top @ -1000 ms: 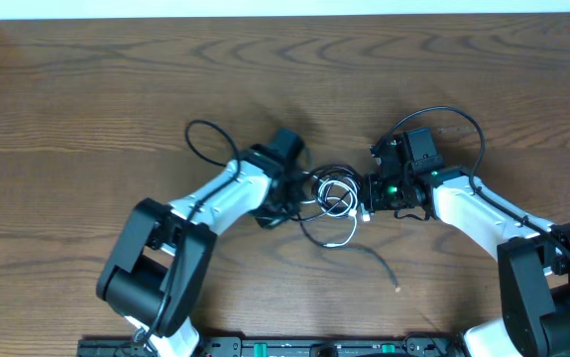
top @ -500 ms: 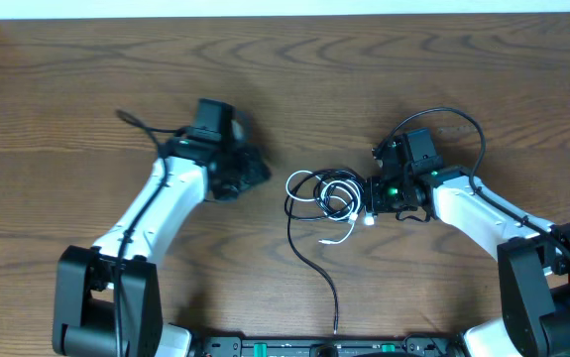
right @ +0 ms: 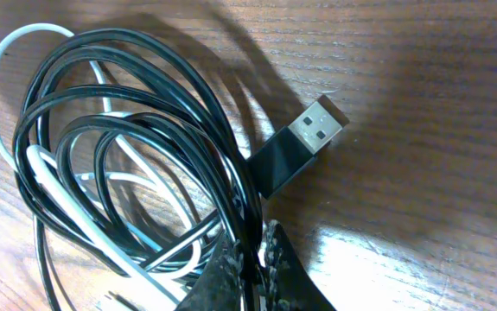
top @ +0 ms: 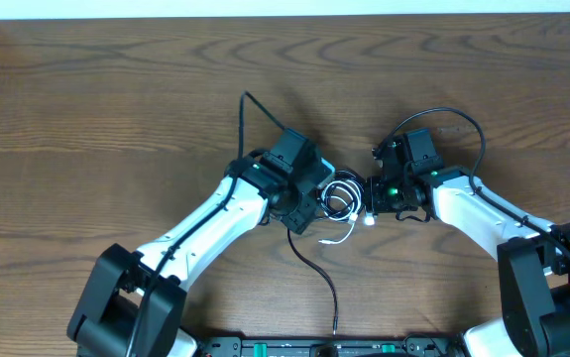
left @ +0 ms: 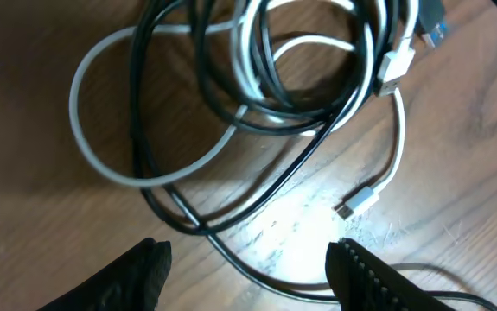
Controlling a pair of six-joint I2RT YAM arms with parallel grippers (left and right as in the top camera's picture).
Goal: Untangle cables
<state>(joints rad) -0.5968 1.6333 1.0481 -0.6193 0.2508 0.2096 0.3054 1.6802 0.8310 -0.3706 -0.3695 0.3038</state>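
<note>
The black and white cables (top: 342, 195) lie coiled together mid-table between my two grippers. A black tail (top: 322, 278) runs from the coil toward the front edge. A white end (top: 341, 238) curls out below the coil. My left gripper (top: 307, 198) is at the coil's left side, open. In the left wrist view its fingertips (left: 149, 263) stand wide apart over the black cord (left: 231, 250), with the small white plug (left: 356, 203) just ahead. My right gripper (right: 252, 259) is shut on black cable strands (right: 231, 186) at the coil's right side, next to a black USB plug (right: 304, 142).
The wooden table (top: 116, 89) stretches around the arms. A thick black robot cable (top: 245, 119) loops up behind the left wrist, and another (top: 463, 124) arcs over the right wrist. The arm bases' rail (top: 294, 347) lines the front edge.
The left gripper let go, swung away to the left and came back to the coil, open. The black tail now lies stretched toward the front edge. The right gripper stayed shut in place.
</note>
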